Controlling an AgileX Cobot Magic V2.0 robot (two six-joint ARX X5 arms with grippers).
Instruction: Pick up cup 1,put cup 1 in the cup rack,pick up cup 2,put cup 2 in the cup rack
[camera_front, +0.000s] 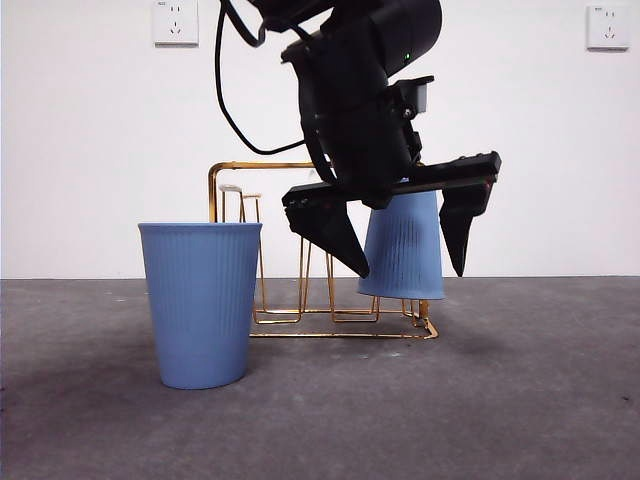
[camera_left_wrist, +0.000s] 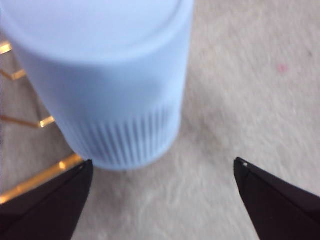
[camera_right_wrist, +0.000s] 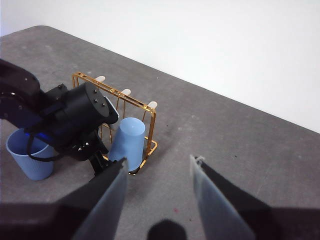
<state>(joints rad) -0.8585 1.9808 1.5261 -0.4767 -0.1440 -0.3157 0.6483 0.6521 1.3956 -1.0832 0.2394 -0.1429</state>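
Observation:
A blue ribbed cup (camera_front: 405, 250) hangs upside down on a peg at the right end of the gold wire cup rack (camera_front: 260, 166). My left gripper (camera_front: 410, 272) is open, with a jaw on each side of this cup and no touch showing. The left wrist view shows the cup (camera_left_wrist: 105, 75) beyond the open jaws (camera_left_wrist: 164, 162), with gold rack wire (camera_left_wrist: 45, 172) beside it. A second blue cup (camera_front: 200, 300) stands upright on the table, left of the rack. My right gripper (camera_right_wrist: 160, 160) is open and empty, high above, looking down on the rack (camera_right_wrist: 125, 100) and both cups (camera_right_wrist: 127, 137) (camera_right_wrist: 27, 155).
The grey table (camera_front: 520, 400) ends at a white wall with two sockets (camera_front: 175, 22) (camera_front: 608, 25). The left arm (camera_right_wrist: 75, 120) is bulky and dark, leaning over the rack. Several white-tipped pegs (camera_right_wrist: 124, 92) stand free on the rack.

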